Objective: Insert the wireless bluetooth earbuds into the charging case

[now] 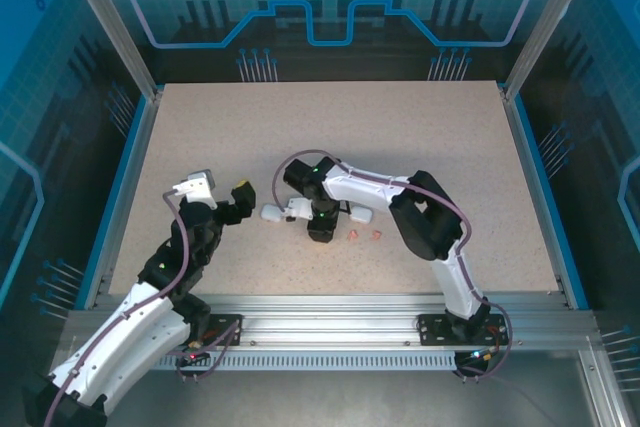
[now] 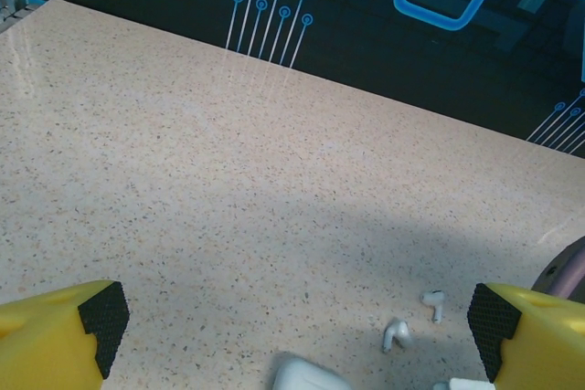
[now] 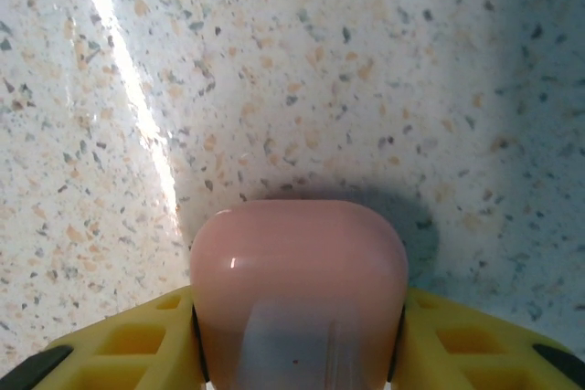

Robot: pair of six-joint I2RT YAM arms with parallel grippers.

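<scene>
A salmon-pink charging case (image 3: 297,262) sits between the yellow fingers (image 3: 137,358) of my right gripper (image 3: 297,358), which is shut on it just above the speckled table. From above, that gripper (image 1: 320,224) points down at the table's middle. Two pink earbuds (image 1: 365,236) lie just right of it. Two white earbuds (image 2: 396,333) (image 2: 433,302) lie on the table ahead of my left gripper (image 2: 294,321). That gripper is open and holds nothing. A white case (image 2: 306,374) lies at the bottom edge of the left wrist view.
White cases (image 1: 272,213) (image 1: 360,214) lie left and right of the right gripper. My left gripper (image 1: 222,190) hovers to the left of them. The table's far half is bare, with blue rails (image 1: 528,167) along the sides.
</scene>
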